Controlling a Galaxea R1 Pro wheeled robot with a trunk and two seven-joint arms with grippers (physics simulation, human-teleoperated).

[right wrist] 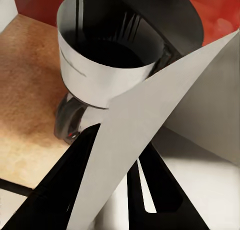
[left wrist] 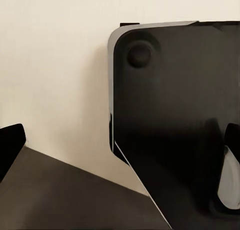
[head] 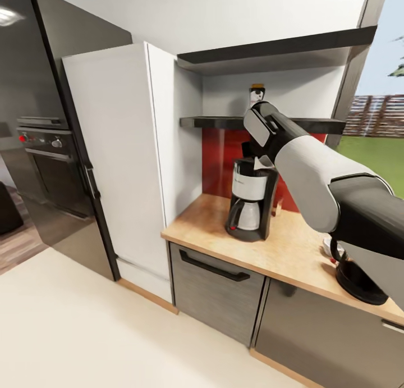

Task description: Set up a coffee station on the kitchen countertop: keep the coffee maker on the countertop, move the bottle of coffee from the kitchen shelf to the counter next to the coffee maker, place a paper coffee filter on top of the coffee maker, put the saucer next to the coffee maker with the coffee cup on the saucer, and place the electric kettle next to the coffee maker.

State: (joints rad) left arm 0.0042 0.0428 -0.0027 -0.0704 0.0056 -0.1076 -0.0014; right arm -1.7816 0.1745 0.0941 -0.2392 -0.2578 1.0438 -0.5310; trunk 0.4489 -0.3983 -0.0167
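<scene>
The black and silver coffee maker (head: 251,200) stands on the wooden countertop (head: 292,247), below the dark shelf (head: 224,122). My right arm reaches in from the right, its wrist just above the machine. In the right wrist view my right gripper (right wrist: 112,190) is shut on a white paper coffee filter (right wrist: 150,125), held over the coffee maker's open top (right wrist: 107,55). The bottle of coffee (head: 257,94) stands on the shelf behind my wrist. A black electric kettle (head: 356,275) sits at the counter's right, partly hidden by my arm. My left gripper (left wrist: 120,140) hangs open over the floor.
A tall white cabinet (head: 118,152) stands left of the counter, with a dark fridge and a built-in oven (head: 47,146) beyond it. Grey drawers (head: 216,287) lie under the counter. A red backsplash (head: 219,158) backs the coffee maker. A small white item (head: 327,245) lies near the kettle.
</scene>
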